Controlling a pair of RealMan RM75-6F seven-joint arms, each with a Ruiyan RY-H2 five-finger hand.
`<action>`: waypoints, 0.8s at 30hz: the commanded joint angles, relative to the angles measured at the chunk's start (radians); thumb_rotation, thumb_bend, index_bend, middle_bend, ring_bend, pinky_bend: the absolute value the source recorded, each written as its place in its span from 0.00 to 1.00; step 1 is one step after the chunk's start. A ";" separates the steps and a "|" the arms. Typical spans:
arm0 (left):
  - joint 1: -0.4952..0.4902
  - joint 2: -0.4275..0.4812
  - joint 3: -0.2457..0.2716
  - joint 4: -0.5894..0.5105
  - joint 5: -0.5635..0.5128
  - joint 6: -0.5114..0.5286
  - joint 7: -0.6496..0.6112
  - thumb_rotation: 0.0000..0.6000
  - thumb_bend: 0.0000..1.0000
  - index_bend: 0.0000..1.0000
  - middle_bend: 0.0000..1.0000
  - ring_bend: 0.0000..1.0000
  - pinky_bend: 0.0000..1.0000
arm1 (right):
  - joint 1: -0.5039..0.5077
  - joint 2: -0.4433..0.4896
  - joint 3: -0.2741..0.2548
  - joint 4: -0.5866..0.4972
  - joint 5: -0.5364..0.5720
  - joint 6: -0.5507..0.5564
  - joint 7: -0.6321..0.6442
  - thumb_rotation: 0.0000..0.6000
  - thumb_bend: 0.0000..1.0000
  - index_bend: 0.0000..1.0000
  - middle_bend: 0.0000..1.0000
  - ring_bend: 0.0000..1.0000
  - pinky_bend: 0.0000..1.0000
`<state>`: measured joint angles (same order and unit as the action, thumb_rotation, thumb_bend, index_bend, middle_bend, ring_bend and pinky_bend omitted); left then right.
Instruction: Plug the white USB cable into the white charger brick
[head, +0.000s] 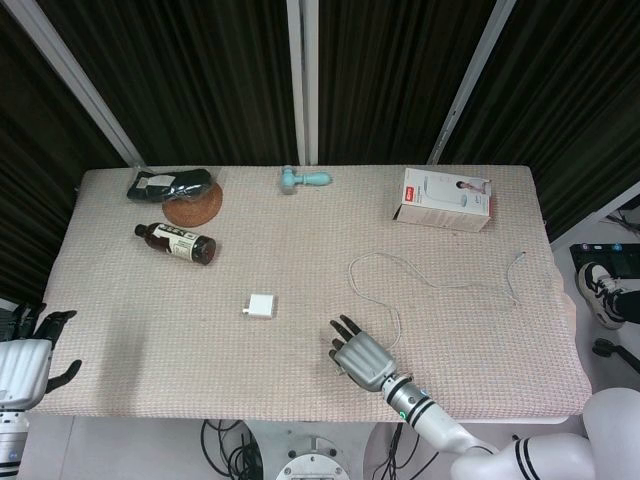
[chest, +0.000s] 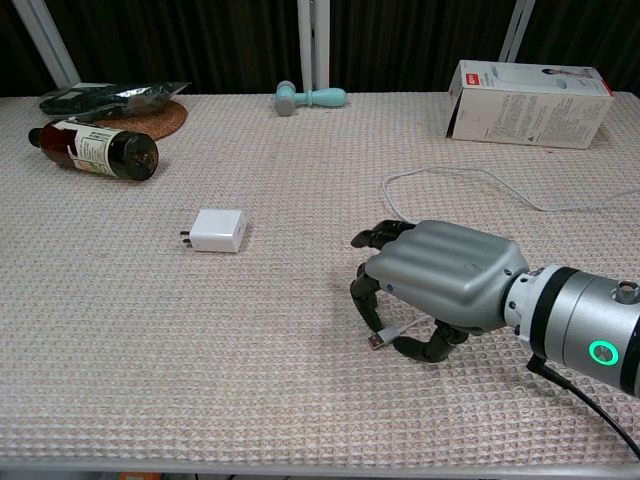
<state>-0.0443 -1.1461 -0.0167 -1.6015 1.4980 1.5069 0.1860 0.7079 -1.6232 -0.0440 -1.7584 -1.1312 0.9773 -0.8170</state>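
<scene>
Low in the frame's middle, the right hand (chest: 440, 288) curls over the white USB cable (chest: 455, 174); whether it grips is unclear. The cable looks light and limp; pinch its stiff plug (chest: 377, 340). The white charger brick (chest: 218, 230) lies on the bench, centre-left.

Dark curtains (head: 200, 70); beige-clothed table (head: 150, 330)

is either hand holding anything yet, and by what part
Cannot be told for the right hand: its fingers curl over the cable just behind the USB plug, which lies on the table. The left hand holds nothing.
</scene>
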 joint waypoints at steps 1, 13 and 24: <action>0.000 0.000 0.000 0.002 0.000 0.000 -0.002 1.00 0.19 0.22 0.23 0.08 0.00 | 0.000 -0.004 -0.001 0.002 0.001 0.004 -0.002 1.00 0.30 0.50 0.32 0.01 0.00; -0.017 0.013 -0.003 -0.014 0.015 -0.012 0.017 1.00 0.19 0.21 0.23 0.08 0.00 | -0.030 0.036 0.014 -0.026 -0.085 0.063 0.107 1.00 0.33 0.54 0.34 0.05 0.00; -0.108 0.049 -0.035 -0.076 0.039 -0.098 0.089 1.00 0.19 0.21 0.23 0.08 0.00 | -0.066 0.077 0.043 -0.016 -0.152 0.103 0.254 1.00 0.33 0.58 0.43 0.14 0.00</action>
<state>-0.1381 -1.1018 -0.0449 -1.6686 1.5330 1.4235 0.2639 0.6467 -1.5526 -0.0055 -1.7761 -1.2799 1.0759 -0.5707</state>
